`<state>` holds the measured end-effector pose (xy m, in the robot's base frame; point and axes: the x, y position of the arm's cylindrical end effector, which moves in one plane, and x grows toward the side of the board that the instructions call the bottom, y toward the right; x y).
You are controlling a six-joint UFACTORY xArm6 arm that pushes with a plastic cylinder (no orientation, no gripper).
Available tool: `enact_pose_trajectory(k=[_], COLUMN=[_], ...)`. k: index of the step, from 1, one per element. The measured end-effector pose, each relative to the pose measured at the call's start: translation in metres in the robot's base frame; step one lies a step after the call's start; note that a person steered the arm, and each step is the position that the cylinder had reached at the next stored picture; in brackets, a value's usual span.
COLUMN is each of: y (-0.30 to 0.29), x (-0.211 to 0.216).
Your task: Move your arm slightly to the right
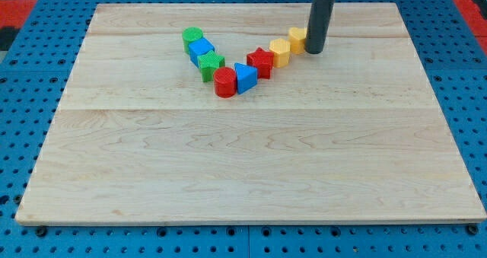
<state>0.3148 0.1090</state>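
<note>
My tip (314,51) is at the lower end of the dark rod, near the view's top right of centre. It stands just right of a yellow block (297,39), touching or nearly so. The blocks form a V: a green cylinder (192,36), a blue block (201,49), a green star-like block (211,63), a red cylinder (225,82) at the bottom, a blue triangular block (245,77), a red star (260,62), a yellow hexagonal block (280,52), then the yellow block by my tip.
The blocks lie on a pale wooden board (251,174). Around it is a blue pegboard surface (23,98). The board's right edge runs from the view's top right down to the bottom right.
</note>
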Motion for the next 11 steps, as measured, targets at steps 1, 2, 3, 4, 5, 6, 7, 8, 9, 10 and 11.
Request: enact_pose_trajectory(k=[1, 2, 3, 4, 5, 6, 7, 8, 9, 10, 11], y=[-0.008, -0.003, 0.02, 0.04, 0.045, 0.045, 0.058, 0.084, 0.095, 0.095, 0.095], x=[0.0, 0.001, 0.005, 0.006, 0.006, 0.006, 0.006, 0.005, -0.006, -0.039, -0.074])
